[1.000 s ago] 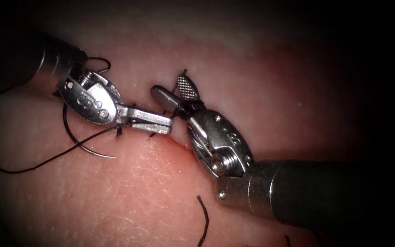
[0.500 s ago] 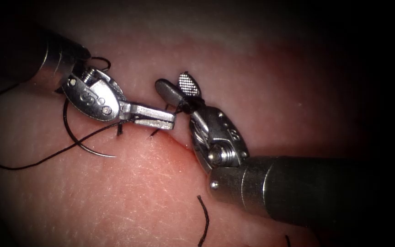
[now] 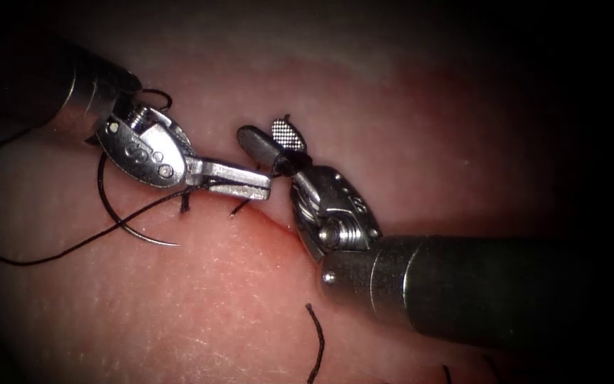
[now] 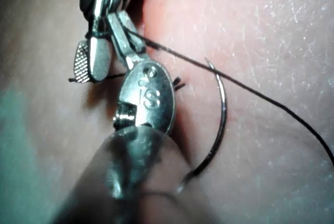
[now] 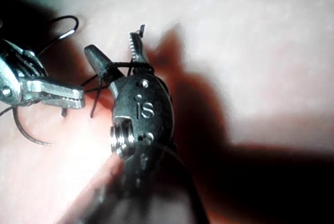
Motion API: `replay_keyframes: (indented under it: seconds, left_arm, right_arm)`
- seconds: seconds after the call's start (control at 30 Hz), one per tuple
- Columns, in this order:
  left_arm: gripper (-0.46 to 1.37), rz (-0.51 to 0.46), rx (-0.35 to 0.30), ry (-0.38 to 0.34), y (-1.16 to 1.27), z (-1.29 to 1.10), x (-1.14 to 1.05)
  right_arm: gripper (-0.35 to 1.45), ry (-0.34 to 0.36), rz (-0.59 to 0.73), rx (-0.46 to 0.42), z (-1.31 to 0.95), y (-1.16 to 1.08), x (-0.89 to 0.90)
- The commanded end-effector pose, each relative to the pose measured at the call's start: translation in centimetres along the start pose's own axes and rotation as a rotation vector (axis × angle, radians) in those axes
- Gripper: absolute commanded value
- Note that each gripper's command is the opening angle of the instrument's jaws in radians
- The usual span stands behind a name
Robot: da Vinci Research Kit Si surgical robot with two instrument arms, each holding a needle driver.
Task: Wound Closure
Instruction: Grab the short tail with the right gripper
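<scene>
The left tool [image 3: 239,183] reaches in from the upper left of the endoscope view with its jaws pressed together on the thread [image 3: 72,247], which leaves them at the hinge and trails down to the left edge of the frame. The right tool [image 3: 270,139] comes up from the lower right with its jaws spread in a moderate V; the thread is wound around their base where they meet, and nothing lies between the tips, one showing its cross-hatched face. The two tools' tips stand just beside each other over the cut [image 3: 278,226], apart. The needle [image 3: 126,226] lies loose on the tissue [image 3: 200,299] left of the cut, under the left tool's wrist, its point resting on the surface and not in the tissue; its blunt end is hidden behind that tool's shaft, and the left wrist view shows the curve [image 4: 222,114] with the thread crossing it near the point. Short dark stitch ends stand up beneath the left tool's jaws; how they are tied is hard to make out. A cut end of thread [image 3: 318,341] lies at the lower middle, running off the bottom edge. Red fluid [image 3: 268,242] tints the tissue along the cut. The broad lower-left stretch of tissue lies bare, while the frame's borders fall into darkness.
</scene>
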Motion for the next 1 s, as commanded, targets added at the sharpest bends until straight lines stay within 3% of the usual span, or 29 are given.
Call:
replay_keyframes:
  seconds: [0.03, 0.43, 1.0]
  left_arm:
    - [-0.35, 0.000, -0.001, 0.000, 0.00, 0.01, 0.00]
    - [-0.35, 0.001, 0.001, 0.011, 0.04, 0.10, -0.06]
    - [-0.35, -0.005, -0.004, 0.018, 0.04, 0.09, -0.20]
  right_arm:
    - [0.84, 0.001, 0.006, -0.013, -0.02, 0.02, 0.02]
    - [0.81, -0.019, 0.046, -0.032, -0.03, 0.19, 0.00]
    - [0.76, -0.014, 0.056, -0.028, 0.30, 0.27, -0.07]
